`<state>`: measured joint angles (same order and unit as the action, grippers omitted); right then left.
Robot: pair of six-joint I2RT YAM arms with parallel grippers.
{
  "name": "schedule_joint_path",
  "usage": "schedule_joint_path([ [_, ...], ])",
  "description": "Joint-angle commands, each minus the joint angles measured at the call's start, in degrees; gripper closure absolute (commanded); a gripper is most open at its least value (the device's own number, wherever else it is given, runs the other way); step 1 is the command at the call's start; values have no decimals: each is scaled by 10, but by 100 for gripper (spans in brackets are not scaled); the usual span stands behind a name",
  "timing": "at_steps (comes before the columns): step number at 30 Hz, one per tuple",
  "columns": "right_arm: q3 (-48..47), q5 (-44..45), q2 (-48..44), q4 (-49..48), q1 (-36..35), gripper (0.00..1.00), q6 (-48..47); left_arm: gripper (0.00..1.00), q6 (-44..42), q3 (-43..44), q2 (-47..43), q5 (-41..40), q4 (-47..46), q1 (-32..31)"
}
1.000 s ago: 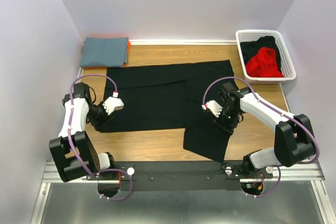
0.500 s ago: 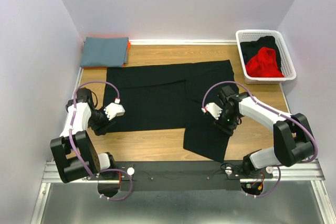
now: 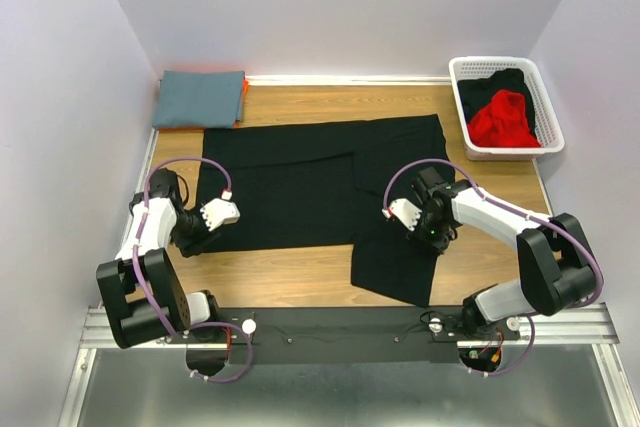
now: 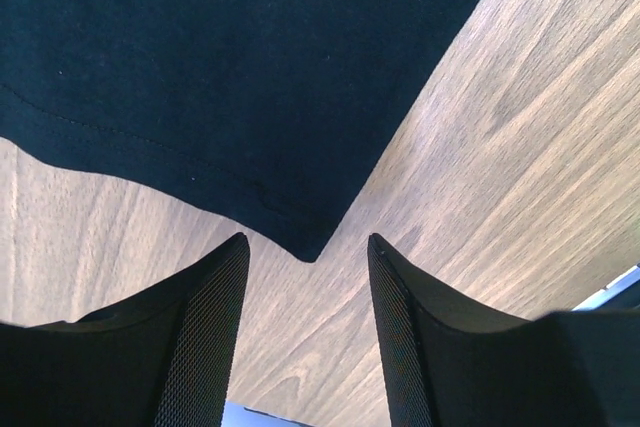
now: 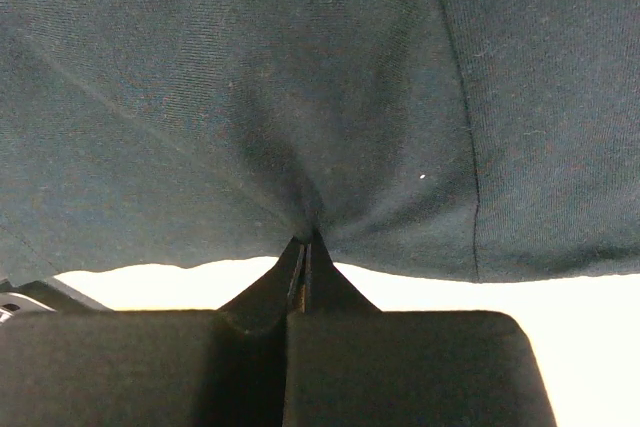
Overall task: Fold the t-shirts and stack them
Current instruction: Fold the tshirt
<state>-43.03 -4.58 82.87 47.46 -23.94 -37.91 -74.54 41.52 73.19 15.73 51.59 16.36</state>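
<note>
Black t-shirt (image 3: 290, 187) spread flat mid-worktop (image 3: 300, 272), one claw on it, one poised.
Its long axis runs from left edge to right edge. The shirt's near-left corner lies just ahead of the left gripper (image 4: 308, 247), centred between its spread, empty fingers. The right gripper (image 5: 305, 247) is clenched on a pucker of cloth toward the shirt's right side, so the left is the free arm.
</note>
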Motion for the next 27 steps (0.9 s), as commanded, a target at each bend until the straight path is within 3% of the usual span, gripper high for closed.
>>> schedule_joint_path([
  [1,-2,4,-1,-12,-4,99,12,43,-19,11,-1,4,8,-8],
  [19,-28,-16,-1,11,-4,99,28,56,1,18,80,-35,-9,-38],
  [23,-31,-16,-5,11,-4,99,35,67,26,-12,74,-82,-55,-68],
  [27,-40,-12,-20,18,-4,99,40,88,26,-31,61,-99,-67,-74],
])
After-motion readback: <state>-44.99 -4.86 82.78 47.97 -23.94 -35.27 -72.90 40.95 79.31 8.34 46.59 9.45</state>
